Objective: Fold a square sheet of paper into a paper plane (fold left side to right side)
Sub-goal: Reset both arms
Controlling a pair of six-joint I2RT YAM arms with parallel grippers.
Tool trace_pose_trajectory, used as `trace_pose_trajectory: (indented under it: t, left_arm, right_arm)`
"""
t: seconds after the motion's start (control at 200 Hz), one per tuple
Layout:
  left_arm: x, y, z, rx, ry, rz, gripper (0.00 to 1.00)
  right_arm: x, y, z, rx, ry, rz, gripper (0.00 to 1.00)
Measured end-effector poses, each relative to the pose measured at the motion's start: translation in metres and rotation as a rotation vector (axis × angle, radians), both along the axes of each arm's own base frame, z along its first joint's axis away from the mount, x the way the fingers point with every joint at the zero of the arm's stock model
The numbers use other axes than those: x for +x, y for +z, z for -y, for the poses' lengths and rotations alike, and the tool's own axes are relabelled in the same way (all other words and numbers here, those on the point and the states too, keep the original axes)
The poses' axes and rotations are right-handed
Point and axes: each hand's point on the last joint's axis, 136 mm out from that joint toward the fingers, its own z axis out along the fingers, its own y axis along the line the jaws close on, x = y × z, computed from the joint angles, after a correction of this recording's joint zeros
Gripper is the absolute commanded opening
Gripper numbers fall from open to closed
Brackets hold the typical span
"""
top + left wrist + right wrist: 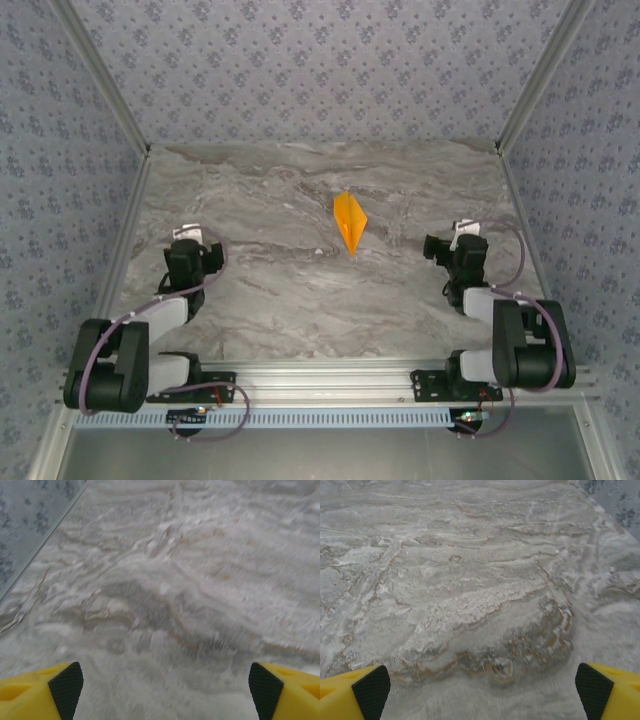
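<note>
Centrally, paper plane point(350, 221) on table point(270, 290)

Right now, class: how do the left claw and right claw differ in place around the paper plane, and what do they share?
The left claw sits left of the paper plane; the right claw sits right of it. The right claw lies nearer it than the left claw. Both are open, empty and clear of the paper.

1 overhead, 2 close above table point(300, 200)
</note>
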Motion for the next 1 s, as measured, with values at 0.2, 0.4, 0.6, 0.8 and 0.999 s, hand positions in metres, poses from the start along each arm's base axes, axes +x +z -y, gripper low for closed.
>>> trace_pose_trajectory:
  t: [0.2,0.4,0.6,0.8,0.999]
  left_arm:
    - [0.015,0.011,-0.006,-0.051,-0.041,0.085,0.98]
    - [0.025,-0.009,-0.008,-0.066,-0.06,0.118,0.98]
    - [0.041,-0.012,-0.009,-0.071,-0.061,0.077,0.98]
    - [0.05,-0.001,-0.009,-0.07,-0.062,0.102,0.98]
    - [0.049,-0.007,-0.005,-0.075,-0.087,0.07,0.98]
  right_arm:
    - [0.009,-0.022,-0.003,0.015,0.044,-0.022,1.0]
    - [0.021,-0.008,-0.006,0.01,0.069,0.025,1.0]
    - [0.022,-0.007,-0.014,-0.006,0.096,0.025,1.0]
    - [0.024,-0.004,-0.018,-0.018,0.11,0.03,1.0]
    - [0.024,-0.004,-0.018,-0.021,0.112,0.03,1.0]
